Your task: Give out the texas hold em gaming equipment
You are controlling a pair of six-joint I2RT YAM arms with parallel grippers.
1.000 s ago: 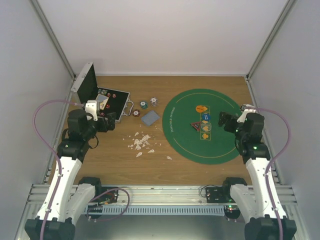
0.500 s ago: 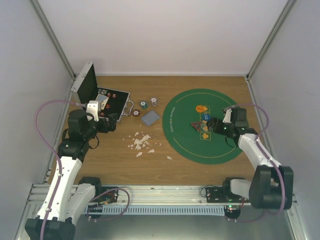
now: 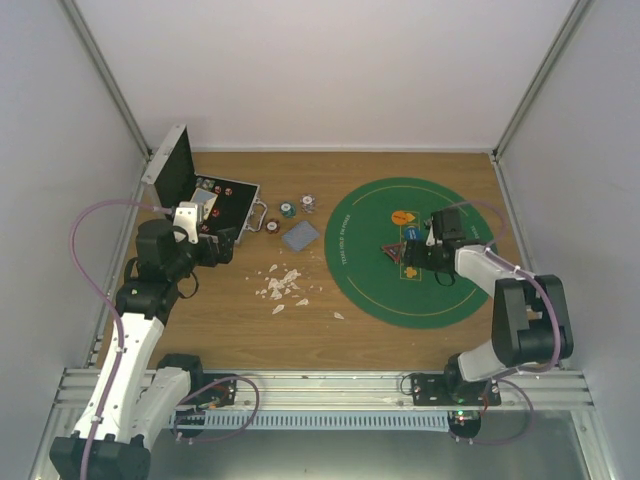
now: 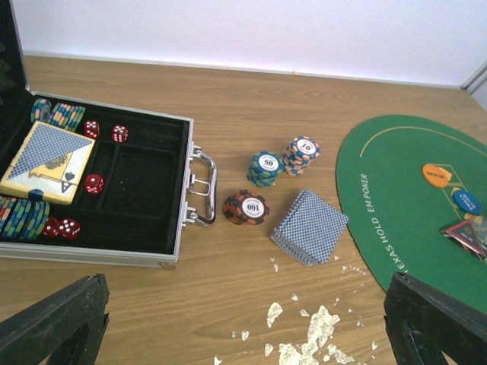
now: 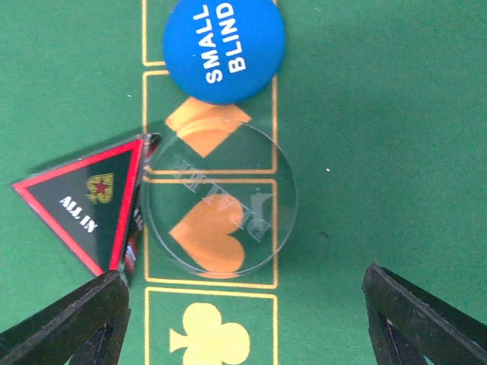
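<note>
Three stacks of poker chips [image 4: 266, 168] and a grey-blue deck of cards [image 4: 309, 226] sit on the wood between the open case [image 4: 144, 182] and the green mat [image 3: 360, 240]. My left gripper [image 4: 247, 334] is open and empty, hovering near the case. On the mat lie an orange button [image 3: 402, 216], a blue "small blind" button [image 5: 224, 47], a red-black "all in" triangle [image 5: 87, 201] and a clear round dealer disc [image 5: 219, 205]. My right gripper [image 5: 247, 319] is open and empty, low over the mat just short of the clear disc.
The case holds more chips [image 4: 65, 115], red dice [image 4: 93, 183] and a boxed card deck [image 4: 47, 160]. White crumbled scraps [image 3: 280, 285] lie on the wood in front of the deck. The lid [image 3: 170, 165] stands open at the far left.
My right arm has swung left and reached out over the mat to the buttons and triangle. The left arm has not moved.
</note>
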